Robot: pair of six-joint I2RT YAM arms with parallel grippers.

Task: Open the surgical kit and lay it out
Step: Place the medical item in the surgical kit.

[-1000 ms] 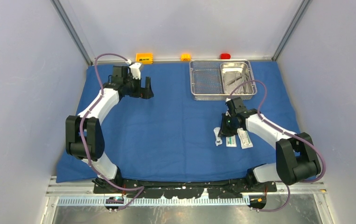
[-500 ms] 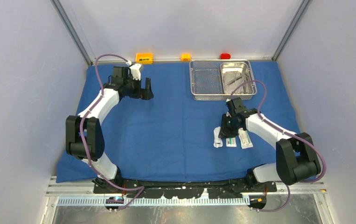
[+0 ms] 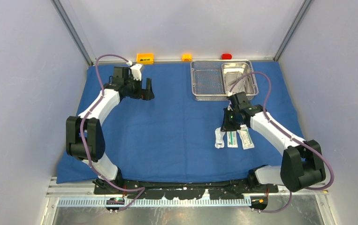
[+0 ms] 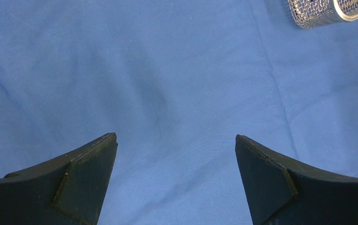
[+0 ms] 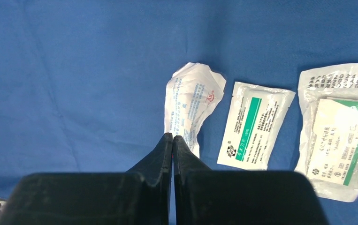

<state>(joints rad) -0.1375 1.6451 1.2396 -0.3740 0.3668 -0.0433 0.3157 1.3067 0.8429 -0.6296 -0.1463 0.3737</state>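
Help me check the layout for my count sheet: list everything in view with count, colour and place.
blue cloth wrap: 1, blue, spread flat over the table
steel mesh tray: 1, silver, far right on the cloth
steel pan: 1, silver, in the right half of the mesh tray
packets: 3, white, two with green print, one crumpled; in a row on the cloth, near right
orange block: 1, past the cloth's far edge, left
yellow block: 1, same edge, middle
red block: 1, same edge, right
left gripper: 1, black fingers open, over bare cloth, far left
right gripper: 1, black fingers shut, empty, by the crumpled packet
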